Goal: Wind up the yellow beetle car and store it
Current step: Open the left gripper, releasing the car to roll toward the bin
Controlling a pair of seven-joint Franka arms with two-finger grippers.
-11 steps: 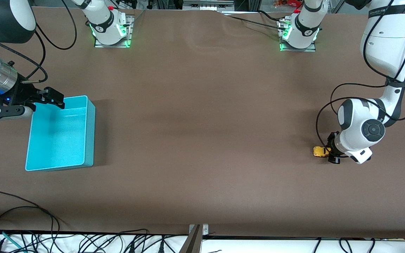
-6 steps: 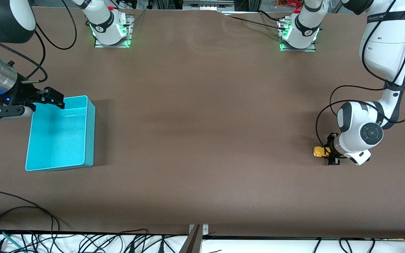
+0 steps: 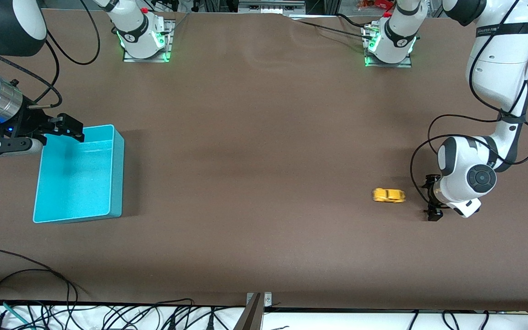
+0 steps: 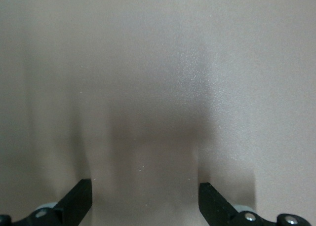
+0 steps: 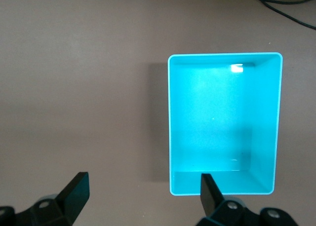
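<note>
The yellow beetle car (image 3: 388, 195) stands free on the brown table, toward the left arm's end. My left gripper (image 3: 430, 197) is open and empty, low at the table, a short way from the car on the side of the left arm's end. The left wrist view shows only bare table between the open fingers (image 4: 81, 194), and the car is out of that view. The turquoise bin (image 3: 118, 169) stands empty at the right arm's end. My right gripper (image 3: 72, 128) is open and empty, waiting over the bin's rim. The right wrist view shows the bin (image 5: 170, 122) below the gripper (image 5: 143, 179).
Both robot bases (image 3: 144, 39) stand along the table's edge farthest from the front camera. Loose black cables (image 3: 30, 279) lie at the table's near edge by the right arm's end. A wide stretch of bare brown table lies between the car and the bin.
My left gripper has let go of the car. The car has rolled away from it toward the right arm's end. The left arm has barely moved. The right arm has not moved.
</note>
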